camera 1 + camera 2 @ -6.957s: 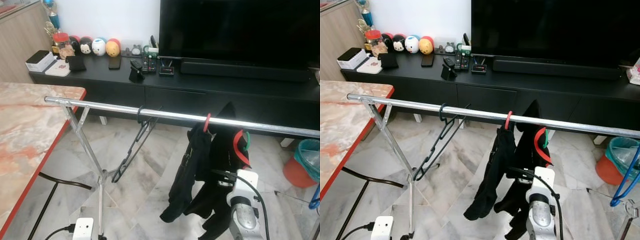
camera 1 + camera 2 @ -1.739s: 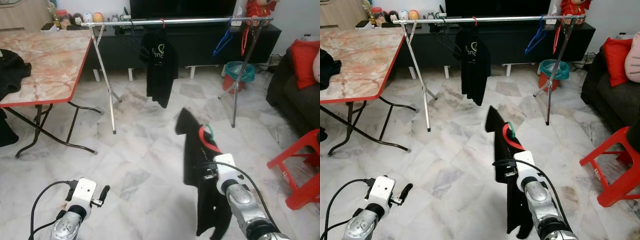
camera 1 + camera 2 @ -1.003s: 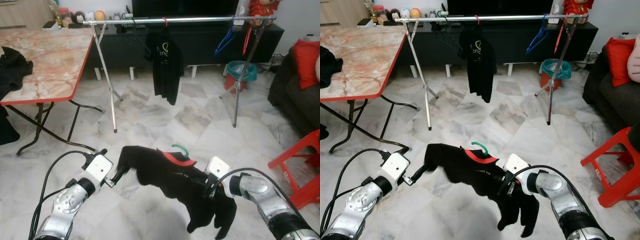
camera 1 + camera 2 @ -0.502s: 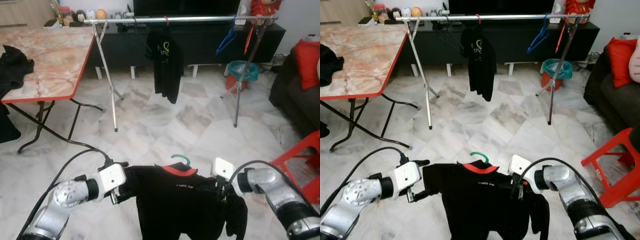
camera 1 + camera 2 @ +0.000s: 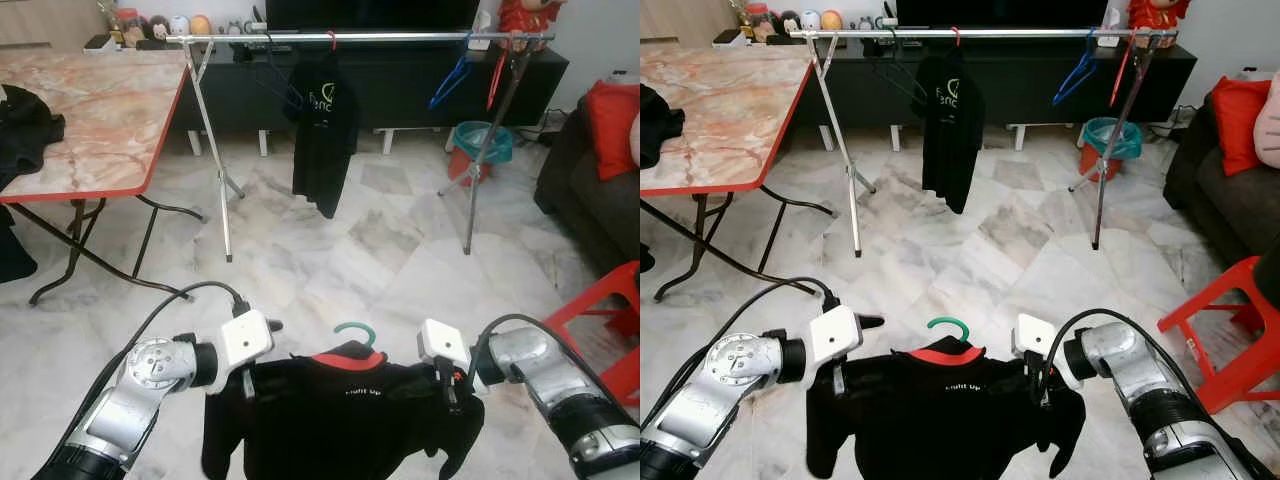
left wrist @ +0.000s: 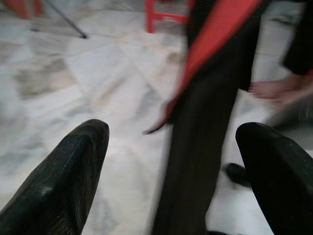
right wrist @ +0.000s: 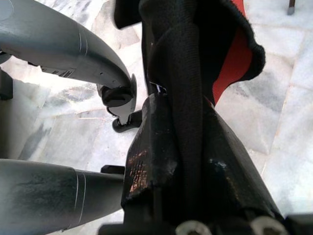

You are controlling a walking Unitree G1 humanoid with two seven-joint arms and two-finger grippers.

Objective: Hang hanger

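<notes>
Marble floor (image 5: 330, 260) lay below; right gripper (image 7: 186, 142) clamped the black shirt (image 5: 930, 400) on its green-hooked hanger (image 5: 948, 327), left gripper (image 6: 171, 166) fingers spread wide.

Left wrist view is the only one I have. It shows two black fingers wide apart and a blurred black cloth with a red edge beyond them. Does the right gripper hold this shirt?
Observer: Yes. The right gripper is shut on one shoulder of the black shirt.
Operator: Where is the hanger's hook?
Observer: The green hook stands up from the red collar, between the right gripper and the left gripper.
Operator: Is the rail close?
Observer: No. The clothes rail stands across the room, by the TV cabinet, and another black shirt hangs on it.
</notes>
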